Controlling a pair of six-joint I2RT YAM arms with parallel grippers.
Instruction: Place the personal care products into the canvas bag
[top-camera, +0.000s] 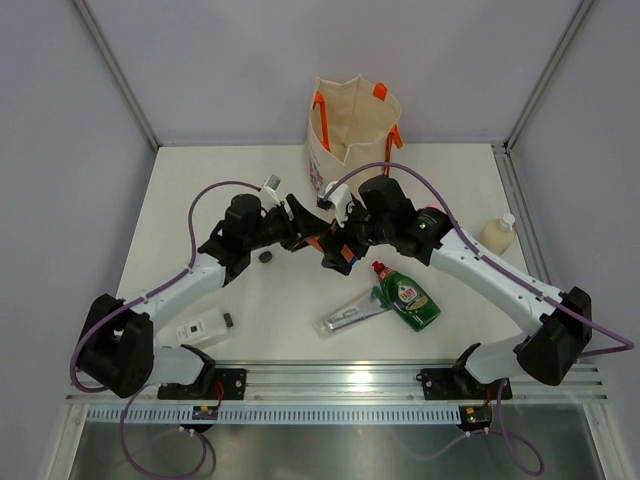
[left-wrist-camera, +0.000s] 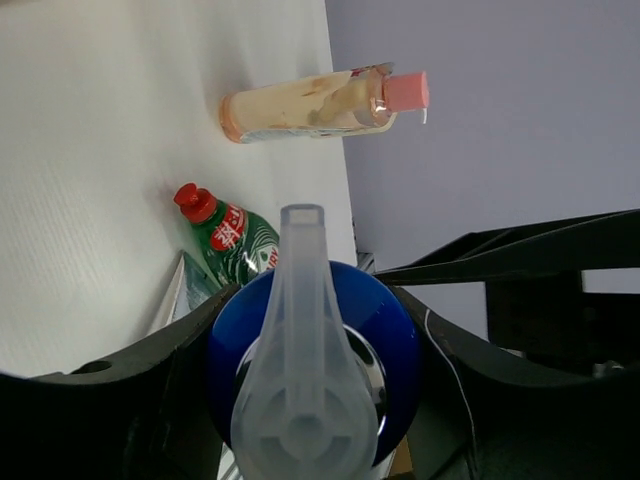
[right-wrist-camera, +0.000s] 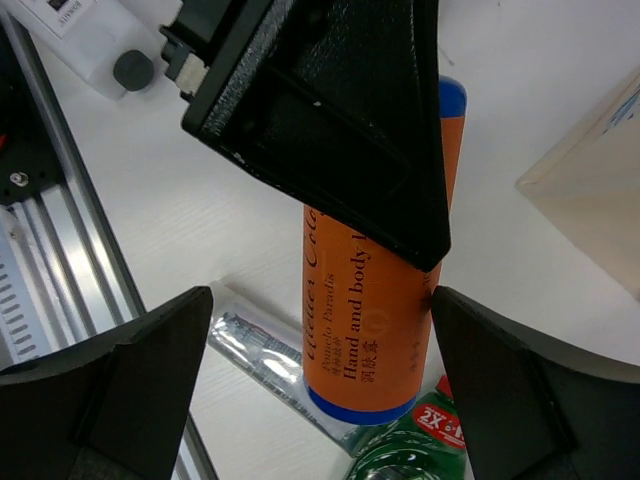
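My left gripper (top-camera: 318, 240) is shut on the blue top of an orange hand-and-body lotion bottle (top-camera: 341, 254), held above the table's middle. In the left wrist view the fingers (left-wrist-camera: 150, 380) clamp the blue cap (left-wrist-camera: 385, 340) under its clear pump. My right gripper (right-wrist-camera: 320, 300) is open, and its fingers straddle the orange bottle (right-wrist-camera: 370, 320). The beige canvas bag (top-camera: 352, 130) with orange handles stands upright behind. A green red-capped bottle (top-camera: 408, 295) and a silvery tube (top-camera: 355, 315) lie below the grippers. An amber pink-capped bottle (top-camera: 497, 234) stands at the right. A white dark-capped bottle (top-camera: 205, 326) lies front left.
A small white item (top-camera: 272, 185) sits beside the left arm's wrist. A small dark round object (top-camera: 265, 256) lies on the table under that arm. An aluminium rail (top-camera: 340, 375) runs along the near edge. Grey walls enclose the table.
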